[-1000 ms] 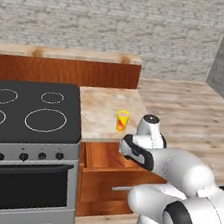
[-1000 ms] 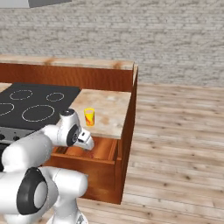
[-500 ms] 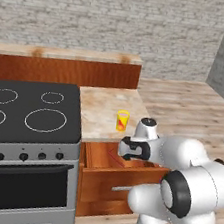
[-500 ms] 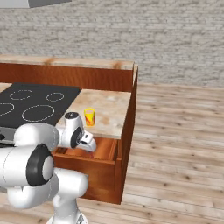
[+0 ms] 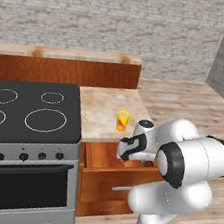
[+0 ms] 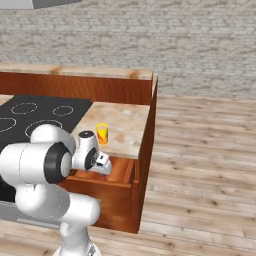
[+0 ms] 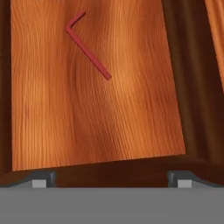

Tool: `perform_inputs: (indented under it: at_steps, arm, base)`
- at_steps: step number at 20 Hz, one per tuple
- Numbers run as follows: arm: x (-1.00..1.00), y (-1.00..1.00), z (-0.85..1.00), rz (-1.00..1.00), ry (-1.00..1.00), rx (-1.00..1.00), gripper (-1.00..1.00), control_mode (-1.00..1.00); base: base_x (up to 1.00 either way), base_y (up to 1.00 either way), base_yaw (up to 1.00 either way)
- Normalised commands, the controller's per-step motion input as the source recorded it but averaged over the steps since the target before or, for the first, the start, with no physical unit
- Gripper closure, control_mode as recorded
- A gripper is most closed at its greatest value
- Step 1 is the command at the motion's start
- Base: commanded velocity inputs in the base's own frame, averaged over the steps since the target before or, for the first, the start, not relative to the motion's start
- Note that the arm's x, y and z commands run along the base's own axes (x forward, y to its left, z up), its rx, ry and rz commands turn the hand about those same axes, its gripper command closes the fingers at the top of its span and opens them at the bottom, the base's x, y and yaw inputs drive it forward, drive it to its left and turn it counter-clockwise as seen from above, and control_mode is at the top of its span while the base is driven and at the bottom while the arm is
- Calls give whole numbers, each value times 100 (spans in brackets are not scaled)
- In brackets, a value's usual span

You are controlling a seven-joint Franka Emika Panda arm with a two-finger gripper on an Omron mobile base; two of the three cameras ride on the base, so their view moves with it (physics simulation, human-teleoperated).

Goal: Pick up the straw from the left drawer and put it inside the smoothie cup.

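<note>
The straw [image 7: 87, 48], a thin dark red stick with a short bent end, lies flat on the wooden floor of the left drawer [image 7: 96, 131], toward the far part of the hand view, apart from the drawer's dark side walls. It is the one thing lying in the drawer, which stands pulled out from under the counter beside the stove. In the left base view a sliver of the straw [image 5: 113, 157] shows on the drawer floor [image 5: 98, 155] just beside the robot's hand. The gripper [image 7: 111, 178] hangs over the drawer with its two finger tips set wide apart at the bottom corners of the hand view, nothing between them and well short of the straw. The smoothie cup [image 5: 122, 120], yellow with a red-orange mark, stands upright on the pale stone countertop [image 5: 102, 107] just behind the open drawer; in the right base view the cup [image 6: 102, 133] sits just beyond the gripper [image 6: 104, 161]. To the counter's left is the black stove top [image 5: 28, 112].
</note>
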Motion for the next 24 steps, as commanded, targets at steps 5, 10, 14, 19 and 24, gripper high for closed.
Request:
perform_inputs:
  at_steps: [5,10,14,19,24]
  arm:
    - [15,0,-26,5,10,0,-100,-100]
    - [1,0,-27,2,21,0,-100,-100]
    - [-14,0,-29,0,25,-1,-100,-100]
    - [-74,0,-17,1,20,-1,-100,-100]
    - [-100,-17,-1,2,2,0,-100,-100]
  base:
    - [0,0,0]
    - [0,0,0]
    - [0,0,0]
    - [0,0,0]
    - [0,0,0]
